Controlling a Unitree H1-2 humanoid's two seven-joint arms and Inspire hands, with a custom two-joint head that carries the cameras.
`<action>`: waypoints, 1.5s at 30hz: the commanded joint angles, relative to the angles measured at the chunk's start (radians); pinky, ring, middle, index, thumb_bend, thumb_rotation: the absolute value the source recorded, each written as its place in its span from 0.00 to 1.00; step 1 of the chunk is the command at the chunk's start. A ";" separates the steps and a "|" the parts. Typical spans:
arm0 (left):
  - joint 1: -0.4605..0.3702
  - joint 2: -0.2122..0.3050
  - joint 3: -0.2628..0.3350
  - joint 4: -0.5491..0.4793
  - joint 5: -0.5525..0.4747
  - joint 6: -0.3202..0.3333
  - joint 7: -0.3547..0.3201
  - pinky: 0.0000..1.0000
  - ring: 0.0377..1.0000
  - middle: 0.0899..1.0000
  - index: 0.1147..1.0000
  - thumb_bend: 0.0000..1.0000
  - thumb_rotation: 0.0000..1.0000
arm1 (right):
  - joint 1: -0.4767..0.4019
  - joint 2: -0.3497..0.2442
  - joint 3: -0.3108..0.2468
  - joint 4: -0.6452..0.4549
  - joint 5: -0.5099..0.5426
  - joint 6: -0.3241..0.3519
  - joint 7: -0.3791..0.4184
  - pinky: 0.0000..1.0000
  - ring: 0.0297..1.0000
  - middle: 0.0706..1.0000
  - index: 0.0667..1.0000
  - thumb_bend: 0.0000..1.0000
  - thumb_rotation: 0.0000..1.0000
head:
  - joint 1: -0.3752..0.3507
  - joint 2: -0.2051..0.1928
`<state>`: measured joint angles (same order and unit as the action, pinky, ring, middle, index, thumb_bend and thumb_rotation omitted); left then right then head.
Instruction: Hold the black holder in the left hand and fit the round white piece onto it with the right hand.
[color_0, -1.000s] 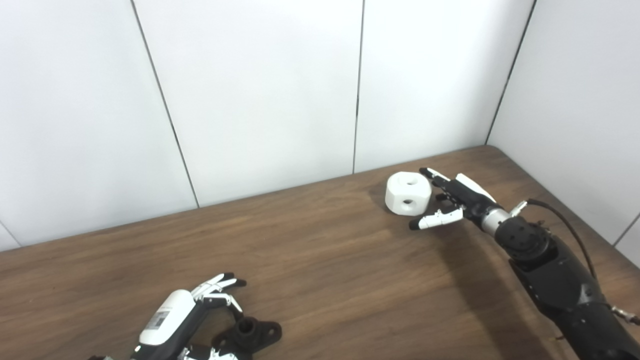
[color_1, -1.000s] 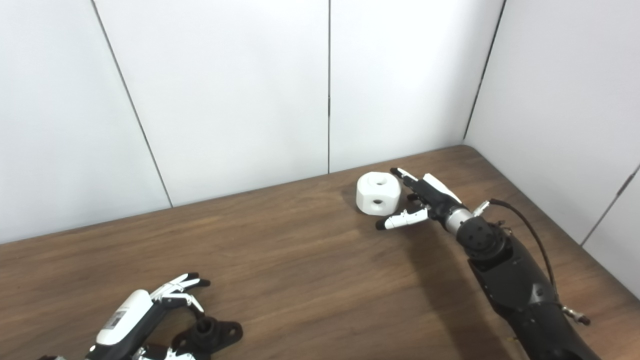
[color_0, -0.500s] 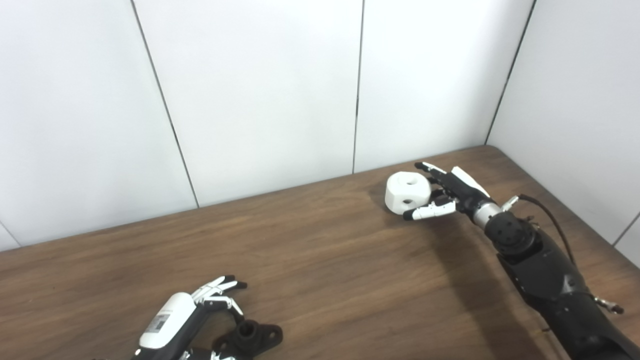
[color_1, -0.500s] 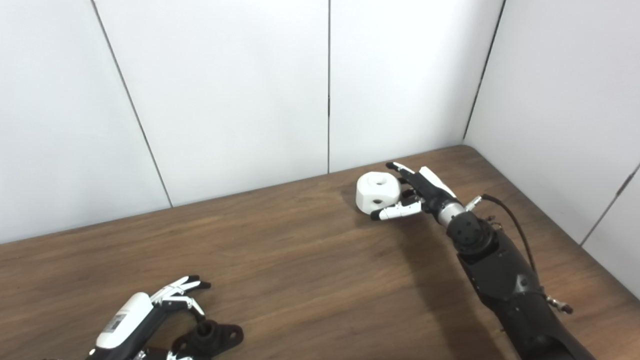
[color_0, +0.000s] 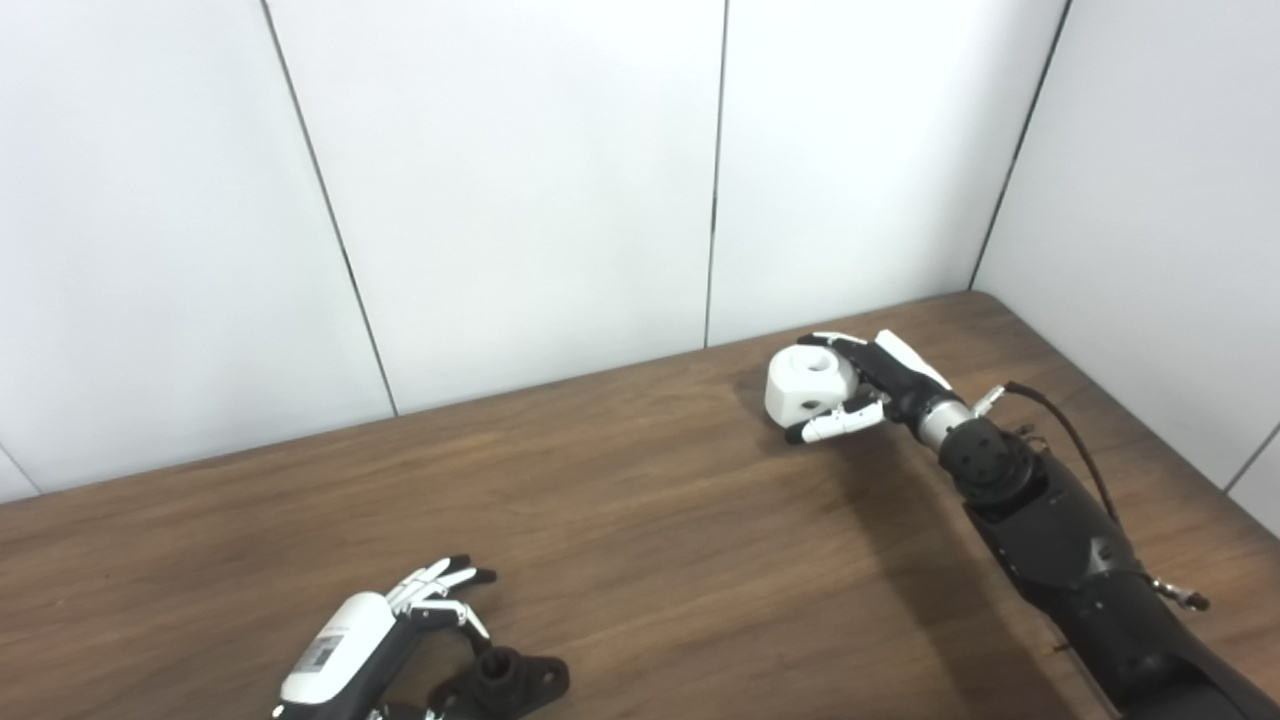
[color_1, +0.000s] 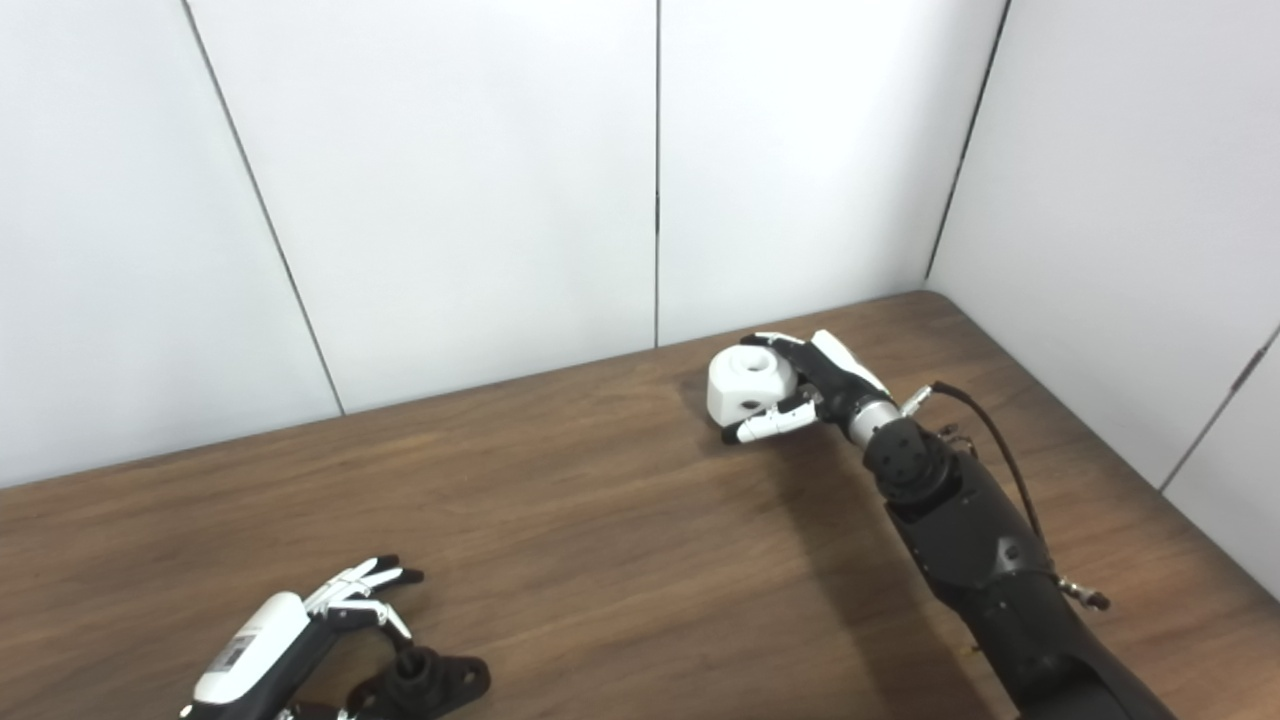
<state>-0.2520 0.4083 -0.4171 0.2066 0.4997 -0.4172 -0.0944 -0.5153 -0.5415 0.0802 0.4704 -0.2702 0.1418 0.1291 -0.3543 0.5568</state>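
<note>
The round white piece (color_0: 803, 386), with a hole on top and one in its side, sits on the wooden table (color_0: 640, 520) right of centre, toward the back. My right hand (color_0: 878, 388) wraps it from the right, fingers curled over its top and thumb along its lower front. The black holder (color_0: 507, 680), a flanged base with a short upright tube, lies at the near edge, left of centre. My left hand (color_0: 372, 640) lies just left of it with fingers spread above the flange, gripping the holder; its thumb is cut off by the picture edge. The holder also shows in the right eye view (color_1: 427, 684).
White wall panels (color_0: 520, 200) close off the table at the back and on the right, meeting in a corner just behind my right hand. A cable (color_0: 1060, 425) loops off the right forearm. Bare wood lies between the two hands.
My right hand has moved left onto the white piece and closed its fingers and thumb around it; the piece shifted slightly left. My left hand slid a little down with the holder.
</note>
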 joint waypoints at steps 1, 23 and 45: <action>0.041 0.028 -0.023 0.021 0.031 0.030 -0.074 0.94 0.96 0.87 0.42 0.52 0.05 | -0.025 0.011 0.031 0.028 -0.008 0.000 0.041 0.86 0.92 0.93 0.82 0.88 0.25 | -0.001 0.002; 0.037 0.020 -0.016 0.064 0.035 -0.016 -0.033 0.92 0.95 0.86 0.42 0.52 0.05 | -0.032 0.085 0.036 0.194 -0.107 -0.228 -0.309 0.73 0.74 0.70 0.45 0.52 0.12 | 0.010 0.009; 0.027 0.004 -0.014 0.104 0.060 -0.033 -0.007 0.90 0.95 0.86 0.42 0.52 0.05 | -0.022 0.117 0.047 -0.148 -0.135 -0.094 -0.232 0.72 0.76 0.71 0.45 0.52 0.13 | 0.080 0.026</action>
<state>-0.2639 0.4072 -0.4131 0.2471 0.5217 -0.4817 -0.0619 -0.4875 -0.4174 0.1308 0.3972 -0.3978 0.0510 -0.1095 -0.2746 0.5814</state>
